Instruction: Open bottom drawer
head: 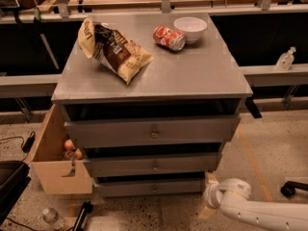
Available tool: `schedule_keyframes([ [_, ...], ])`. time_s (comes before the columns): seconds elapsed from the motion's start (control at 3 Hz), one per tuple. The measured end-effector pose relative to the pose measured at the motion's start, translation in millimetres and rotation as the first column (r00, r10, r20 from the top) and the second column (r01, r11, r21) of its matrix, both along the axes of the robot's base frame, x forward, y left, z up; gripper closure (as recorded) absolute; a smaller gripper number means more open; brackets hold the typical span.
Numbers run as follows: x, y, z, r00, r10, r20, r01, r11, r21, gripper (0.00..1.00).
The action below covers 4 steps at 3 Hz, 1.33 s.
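Note:
The grey cabinet (192, 76) has three drawer fronts. The bottom drawer (125, 188) is the lowest and narrowest, with a small round knob (154, 188) at its centre. Its front sits set back under the middle drawer (120, 166), with a dark gap above it. My white arm (250, 211) comes in from the lower right, and its rounded joint (225, 195) is just right of the bottom drawer's right end, near the floor. My gripper is in view; its tan fingers show.
The top drawer (110, 133) is the widest. A chip bag (115, 49), a red can (169, 37) and a white bowl (190, 29) lie on the cabinet top. A cardboard box (53, 170) stands at the cabinet's left. A plastic bottle (52, 218) lies on the floor.

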State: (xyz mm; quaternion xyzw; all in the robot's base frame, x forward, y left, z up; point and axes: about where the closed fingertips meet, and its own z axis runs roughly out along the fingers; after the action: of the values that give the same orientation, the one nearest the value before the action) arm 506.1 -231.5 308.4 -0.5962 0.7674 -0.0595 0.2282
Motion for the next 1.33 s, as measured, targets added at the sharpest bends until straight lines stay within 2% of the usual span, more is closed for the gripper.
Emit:
schedule_keyframes([
  [0.33, -1, 22, -27, 0.9969, 0.074, 0.026, -0.073, 0.997, -0.023, 0.0],
  [0.67, 2, 42, -58, 0.99, 0.137, 0.035, -0.134, 0.988, -0.078, 0.0],
  [1.0, 12, 48, -69, 0.9889, 0.144, 0.038, -0.14, 0.986, -0.087, 0.0],
  [1.33, 39, 47, -92, 0.9755, 0.21, 0.066, -0.201, 0.972, -0.117, 0.0],
])
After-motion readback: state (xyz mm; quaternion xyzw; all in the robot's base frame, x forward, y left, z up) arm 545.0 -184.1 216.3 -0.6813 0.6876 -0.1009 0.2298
